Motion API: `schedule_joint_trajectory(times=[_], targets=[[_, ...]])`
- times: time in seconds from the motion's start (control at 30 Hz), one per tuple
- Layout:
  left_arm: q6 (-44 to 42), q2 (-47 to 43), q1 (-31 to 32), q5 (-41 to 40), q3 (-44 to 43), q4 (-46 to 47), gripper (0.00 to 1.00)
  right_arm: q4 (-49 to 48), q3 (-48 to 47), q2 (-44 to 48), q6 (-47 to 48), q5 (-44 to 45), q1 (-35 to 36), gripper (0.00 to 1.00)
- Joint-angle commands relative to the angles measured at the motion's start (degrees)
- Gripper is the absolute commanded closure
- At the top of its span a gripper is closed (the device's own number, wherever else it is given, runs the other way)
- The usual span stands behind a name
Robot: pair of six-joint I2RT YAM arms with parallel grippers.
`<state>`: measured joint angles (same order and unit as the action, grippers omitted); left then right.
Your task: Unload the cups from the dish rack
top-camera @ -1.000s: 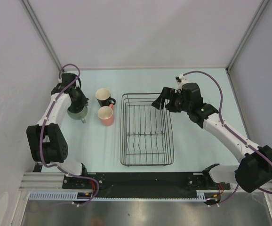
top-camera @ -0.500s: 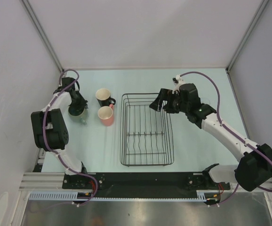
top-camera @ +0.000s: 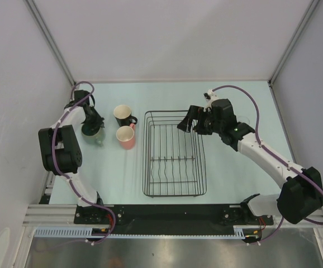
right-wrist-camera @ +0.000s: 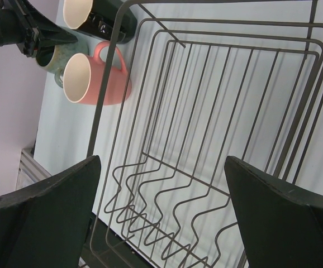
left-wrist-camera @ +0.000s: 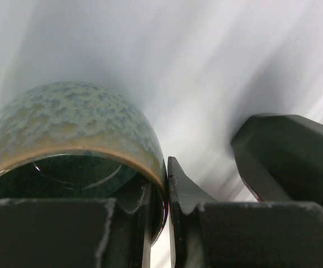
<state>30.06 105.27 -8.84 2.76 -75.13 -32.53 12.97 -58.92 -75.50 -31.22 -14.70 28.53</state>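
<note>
Speckled glaze, pale green mottled with tan, covers the green cup [left-wrist-camera: 66,123]; its interior is dark and glossy. The left gripper [left-wrist-camera: 159,184] pinches the cup's rim, one finger inside and one outside, on the table [top-camera: 234,173] left of the dish rack [top-camera: 174,156]. The rack is thin black wire with wavy tines, and all three cups stand outside it. The right gripper [right-wrist-camera: 161,162] hangs above the rack, jaws spread wide over bare wire. The pink mug [right-wrist-camera: 103,81] and black mug [right-wrist-camera: 108,17], both cream-lined, stand just beside the rack's left side. A dark shape [left-wrist-camera: 287,162] in the left wrist view is cut off and cannot be identified.
</note>
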Motion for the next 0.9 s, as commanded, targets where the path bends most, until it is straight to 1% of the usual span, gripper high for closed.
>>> schedule_joint_trajectory(times=[0.0, 0.1, 0.13, 0.2, 0.23, 0.3, 0.33, 0.37, 0.43, 0.5, 0.6, 0.73, 0.87], targets=[[0.35, 0.55, -1.00, -2.15, -3.26, 0.72, 0.99, -1.99, -1.82, -0.78, 0.81, -0.24, -0.14, 0.02], [0.35, 0.55, -1.00, -2.24, -4.49, -0.16, 0.88, -2.16, -1.82, -1.05, 0.90, -0.42, -0.06, 0.02], [0.43, 0.02, -1.09, -2.24, -4.50, -0.34, 0.81, -2.25, -1.73, -1.31, 0.64, -0.42, -0.06, 0.02], [0.70, -0.59, -1.00, -2.33, -4.32, -0.51, 0.75, -2.60, -1.73, -1.40, 0.46, -0.59, -0.06, 0.02], [0.78, -1.03, -1.09, -2.33, -4.15, -0.51, 0.69, -2.69, -1.73, -1.49, 0.46, -0.59, -0.06, 0.02], [0.78, -2.09, -1.09, -2.50, -4.14, -0.69, 0.61, -2.95, -1.73, -1.66, 0.46, -0.77, 0.03, 0.02], [0.61, -2.44, -1.09, -2.24, -4.32, -0.69, 0.54, -2.95, -1.73, -1.75, 0.46, -0.94, 0.20, 0.02], [0.44, -3.05, -1.09, -2.24, -4.41, -0.60, 0.52, -2.95, -1.64, -1.75, 0.46, -1.03, 0.12, 0.02], [0.35, -3.93, -1.09, -2.15, -4.84, -0.78, 0.43, -3.22, -1.55, -1.84, 0.55, -1.12, 0.29, 0.02], [0.61, -5.42, -1.09, -1.89, -5.63, -1.65, 0.37, -3.13, -1.55, -1.84, 0.46, -1.21, 0.29, 0.02], [0.96, -8.58, -1.09, -1.54, -6.95, -2.09, 0.33, -3.22, -1.64, -1.75, 0.64, -1.21, 0.56, 0.02], [1.05, -13.15, -0.39, 1.45, -8.80, -1.31, 0.33, -2.86, -1.99, -1.75, 0.81, -0.77, 0.56, 0.02], [-0.26, -18.25, 3.29, 0.93, -8.63, -0.25, 0.31, -1.81, -2.26, -1.40, 1.51, 0.46, 0.82, 0.02]])
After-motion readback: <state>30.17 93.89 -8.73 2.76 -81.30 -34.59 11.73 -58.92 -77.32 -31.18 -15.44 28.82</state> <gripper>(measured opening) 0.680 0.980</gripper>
